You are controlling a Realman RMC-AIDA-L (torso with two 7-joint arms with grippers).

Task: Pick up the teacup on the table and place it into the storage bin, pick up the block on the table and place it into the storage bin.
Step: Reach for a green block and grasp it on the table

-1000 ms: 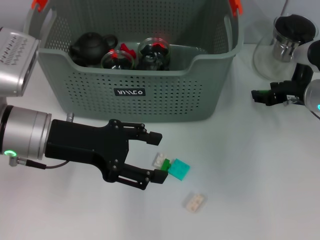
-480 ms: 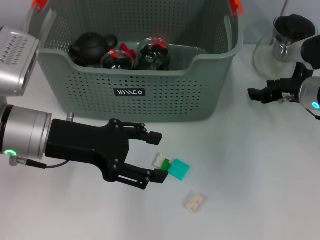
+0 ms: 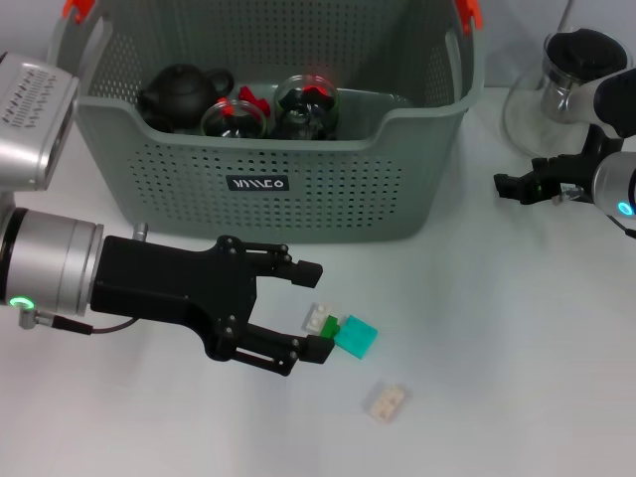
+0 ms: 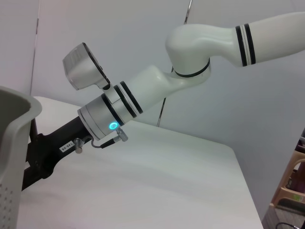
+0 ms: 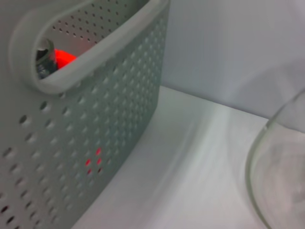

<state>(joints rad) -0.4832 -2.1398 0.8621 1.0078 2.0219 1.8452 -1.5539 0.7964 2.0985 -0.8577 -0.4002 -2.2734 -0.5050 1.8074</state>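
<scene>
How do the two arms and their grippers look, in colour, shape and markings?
The left gripper is matte black with jointed fingers on a silver cylindrical wrist carrying a green ring light and a thin cable. The right gripper is also black; its arm is glossy white with rounded joints, black double bands, a silver collar and a cyan light.

Bin label: we see a small black label (image 3: 257, 183) with white lettering on the storage bin (image 3: 397, 189) front wall, beyond the left claw (image 3: 303, 313); we cannot read it.

Arm sticker: we find a white sticker (image 4: 66, 147) on the right arm's black section, print too small to read.
</scene>
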